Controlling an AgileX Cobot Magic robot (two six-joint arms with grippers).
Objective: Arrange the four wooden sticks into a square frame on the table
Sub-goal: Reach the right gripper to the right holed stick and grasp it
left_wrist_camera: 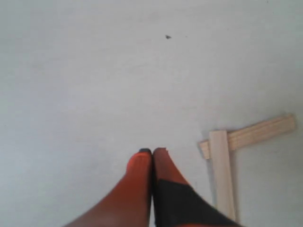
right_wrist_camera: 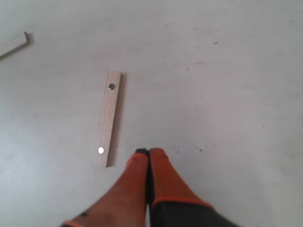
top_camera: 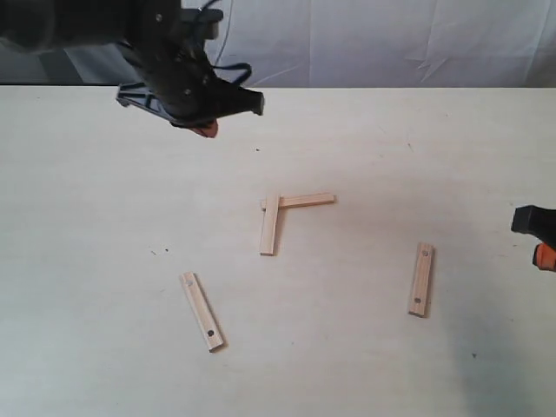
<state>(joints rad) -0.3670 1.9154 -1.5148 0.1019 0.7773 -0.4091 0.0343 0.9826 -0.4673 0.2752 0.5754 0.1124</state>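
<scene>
Two pale wooden sticks meet in an L at the table's middle: an upright one (top_camera: 270,225) overlapping a crosswise one (top_camera: 300,201). The left wrist view shows the same pair, upright stick (left_wrist_camera: 222,175) over crosswise stick (left_wrist_camera: 258,134). A third stick (top_camera: 201,311) with dark holes lies at the front left. A fourth stick (top_camera: 421,279) lies at the right, also in the right wrist view (right_wrist_camera: 108,117). My left gripper (top_camera: 206,129) hovers shut and empty over the far left of the table (top_camera: 87,208), its tips (left_wrist_camera: 152,151) together. My right gripper (right_wrist_camera: 148,152), at the right edge (top_camera: 540,253), is shut and empty.
A white cloth backdrop (top_camera: 391,43) hangs behind the table's far edge. Tiny dark specks (top_camera: 160,252) dot the tabletop. The end of the crosswise stick (right_wrist_camera: 14,44) shows in the right wrist view.
</scene>
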